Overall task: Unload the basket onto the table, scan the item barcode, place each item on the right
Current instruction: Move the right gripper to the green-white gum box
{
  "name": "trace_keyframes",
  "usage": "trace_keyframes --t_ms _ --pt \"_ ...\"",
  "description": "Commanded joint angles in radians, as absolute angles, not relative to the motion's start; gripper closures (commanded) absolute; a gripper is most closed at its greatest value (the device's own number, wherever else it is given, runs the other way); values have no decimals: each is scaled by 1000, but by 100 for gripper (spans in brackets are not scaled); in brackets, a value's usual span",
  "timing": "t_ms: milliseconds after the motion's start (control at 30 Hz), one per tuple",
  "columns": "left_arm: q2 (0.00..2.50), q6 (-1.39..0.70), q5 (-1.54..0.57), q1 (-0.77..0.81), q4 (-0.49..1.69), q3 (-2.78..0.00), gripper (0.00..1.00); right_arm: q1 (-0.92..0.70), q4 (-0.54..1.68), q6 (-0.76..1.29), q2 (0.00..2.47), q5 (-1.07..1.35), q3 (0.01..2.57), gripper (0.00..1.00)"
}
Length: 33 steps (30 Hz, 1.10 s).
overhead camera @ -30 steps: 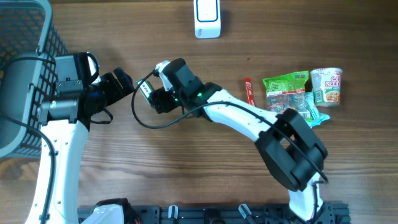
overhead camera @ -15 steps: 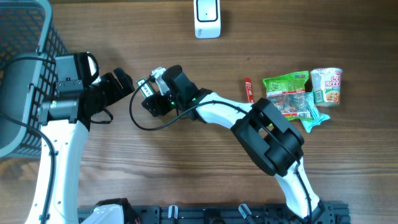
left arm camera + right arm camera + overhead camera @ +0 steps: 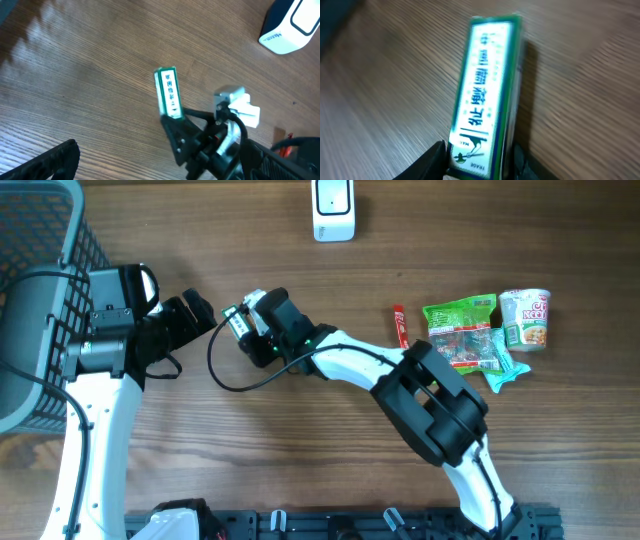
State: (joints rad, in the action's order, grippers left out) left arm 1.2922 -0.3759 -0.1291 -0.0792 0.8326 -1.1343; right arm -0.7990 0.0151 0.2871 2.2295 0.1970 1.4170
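Right tool [image 3: 476, 160] — partly closed — grips the green-edged pack [image 3: 485, 85] by one end.

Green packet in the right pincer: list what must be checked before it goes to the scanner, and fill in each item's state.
1. Green packet gripped by the right pincer: ok, clamped at its lower end in the right wrist view.
2. Barcode facing outward: cannot tell; only a lettered face shows.
3. Left pincer open and empty: ok.
4. Left pincer apart from the packet: ok, a gap shows overhead.
5. Way to the scanner over the table: probably ok, nothing lies between.
6. Black cable looped beside the right pincer: cannot tell whether it would snag.
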Motion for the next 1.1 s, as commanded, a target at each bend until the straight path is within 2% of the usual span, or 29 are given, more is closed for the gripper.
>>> trace_keyframes --t_ms 0,200,267,367,633,867,1067 --pt "1296 -367 -138 -76 831 -1133 0 -791 123 265 2165 -34 1401 57" --pt "1296 -367 -138 -76 831 -1133 0 -790 274 156 2094 -179 1401 57" --pt "1296 -367 -138 -76 831 -1133 0 -785 281 139 2094 -175 1401 51" --pt "1296 -367 -138 -76 831 -1133 0 -774 267 109 2094 -76 1401 37" --pt "1296 -367 -138 -76 831 -1133 0 -702 185 389 2095 226 1401 38" --pt "1296 -367 -138 -76 831 -1133 0 -722 51 371 2114 274 1403 34" --pt "1296 -367 -138 -76 831 -1133 0 -704 113 364 2188 292 1528 34"
